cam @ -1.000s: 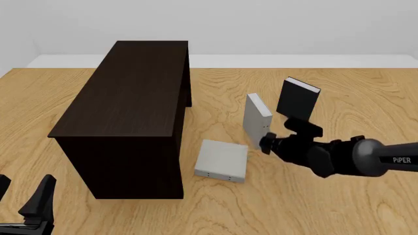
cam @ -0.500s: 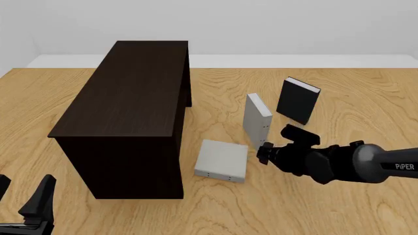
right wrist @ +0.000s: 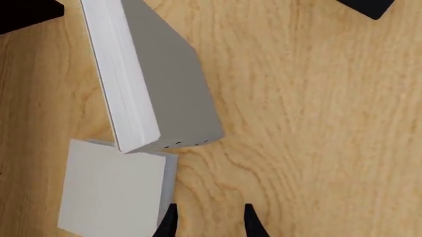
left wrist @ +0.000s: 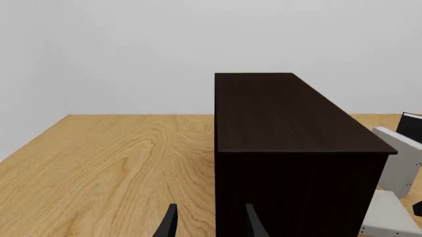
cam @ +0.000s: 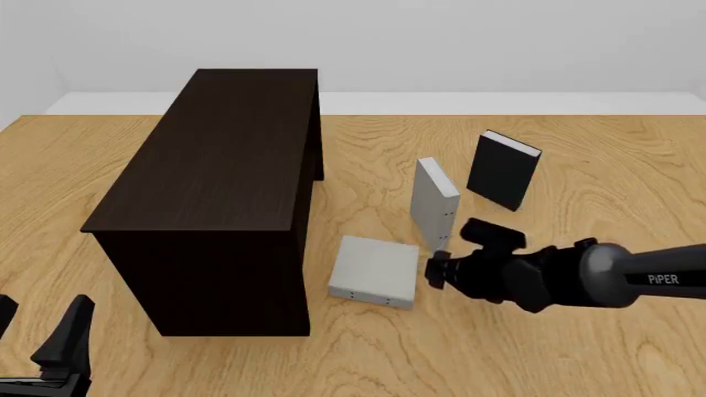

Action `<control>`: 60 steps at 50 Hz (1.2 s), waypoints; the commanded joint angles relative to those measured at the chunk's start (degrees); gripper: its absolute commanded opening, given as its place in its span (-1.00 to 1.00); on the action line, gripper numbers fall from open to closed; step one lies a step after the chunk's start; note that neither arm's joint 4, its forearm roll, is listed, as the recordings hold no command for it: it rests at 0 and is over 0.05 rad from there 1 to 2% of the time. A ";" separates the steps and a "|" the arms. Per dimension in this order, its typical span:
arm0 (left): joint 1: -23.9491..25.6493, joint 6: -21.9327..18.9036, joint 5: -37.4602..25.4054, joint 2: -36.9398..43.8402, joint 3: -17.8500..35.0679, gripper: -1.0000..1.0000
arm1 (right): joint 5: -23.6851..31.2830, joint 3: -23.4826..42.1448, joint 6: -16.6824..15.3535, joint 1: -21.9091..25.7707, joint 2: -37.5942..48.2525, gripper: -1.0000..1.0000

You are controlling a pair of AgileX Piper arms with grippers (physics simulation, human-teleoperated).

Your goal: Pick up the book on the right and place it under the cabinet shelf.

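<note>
The light grey book (cam: 434, 203) stands upright on the table, right of the dark brown cabinet (cam: 221, 165). In the right wrist view the book (right wrist: 165, 94) shows white page edges and tiny dark dots. A second grey book like it (cam: 375, 271) lies flat just in front of it, also in the right wrist view (right wrist: 108, 190). My right gripper (cam: 432, 266) is open and empty, low, at the standing book's near corner, beside the flat book; its fingertips (right wrist: 170, 222) sit apart. My left gripper (cam: 39, 331) is open and empty at the near left.
A black-covered book (cam: 504, 169) stands upright behind and right of the grey one. The cabinet (left wrist: 290, 118) fills the left middle of the table. Bare wooden table (cam: 574, 347) lies right of and in front of the books.
My right gripper has moved left and nearer, dropping lower from beside the standing grey book toward its near corner and the flat book. The left arm and the books have not moved.
</note>
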State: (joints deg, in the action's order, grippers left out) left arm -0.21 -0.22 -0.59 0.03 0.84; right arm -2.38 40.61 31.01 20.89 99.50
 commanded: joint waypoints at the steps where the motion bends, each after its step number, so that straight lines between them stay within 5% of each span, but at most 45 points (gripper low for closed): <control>1: 0.01 -0.03 0.34 0.00 -0.32 1.00 | -6.75 -0.58 6.84 3.56 4.00 1.00; 60: 0.01 -0.01 0.32 0.00 -0.32 1.00 | 1.61 14.60 5.76 17.46 7.60 1.00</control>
State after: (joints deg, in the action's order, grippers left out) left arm -0.21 -0.23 -0.42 0.04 0.68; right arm 19.36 53.08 43.51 29.31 104.72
